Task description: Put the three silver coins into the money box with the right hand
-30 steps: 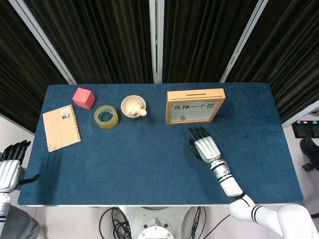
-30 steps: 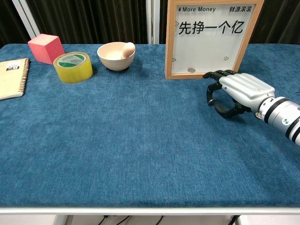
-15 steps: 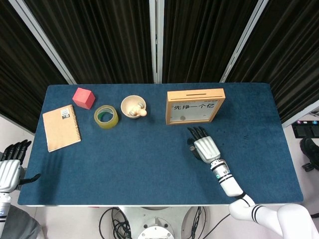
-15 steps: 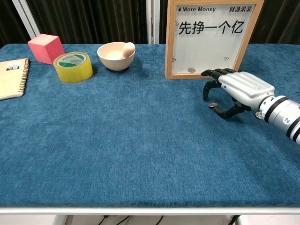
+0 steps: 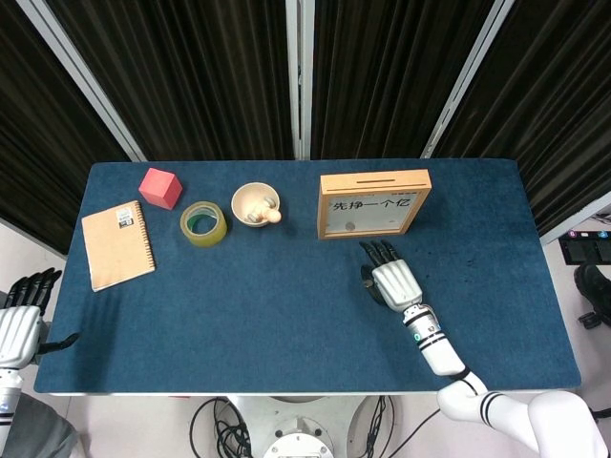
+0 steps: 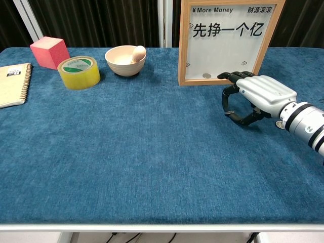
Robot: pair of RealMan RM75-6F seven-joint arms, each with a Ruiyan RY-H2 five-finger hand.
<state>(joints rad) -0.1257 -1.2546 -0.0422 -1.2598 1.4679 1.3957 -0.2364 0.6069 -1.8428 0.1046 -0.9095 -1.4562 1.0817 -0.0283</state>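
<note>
The right hand (image 6: 255, 96) is hovering low over the blue table (image 6: 152, 167), just in front of the wooden-framed money box (image 6: 228, 40), palm down with its index finger curled toward the thumb and the other fingers stretched out. In the chest view a thin dark sliver is showing between the thumb and a fingertip (image 6: 226, 92), which is probably a silver coin (image 6: 229, 112) being pinched, though it is too small to be sure whether the hand is actually gripping it or only closing around it. One coin is lying inside the money box behind the clear front, resting at the bottom edge (image 6: 206, 76), so the task is looking roughly one third done: one coin is in, one is seemingly being picked up, and a third is lying on the table beside the wrist. The slot is running along the top of the frame (image 5: 374, 176), so the coin is still needing to be lifted well above the table and turned edge-on before it can drop in. The left hand (image 5: 19, 320) is hanging off the near left corner of the table, fingers apart and holding nothing. Further left on the table a spiral notebook (image 5: 117, 244), a pink cube (image 5: 159, 187), a roll of yellow tape (image 5: 203, 223) and a small bowl (image 5: 256, 202) with an egg-like object on its rim are sitting well apart from the work.
</note>
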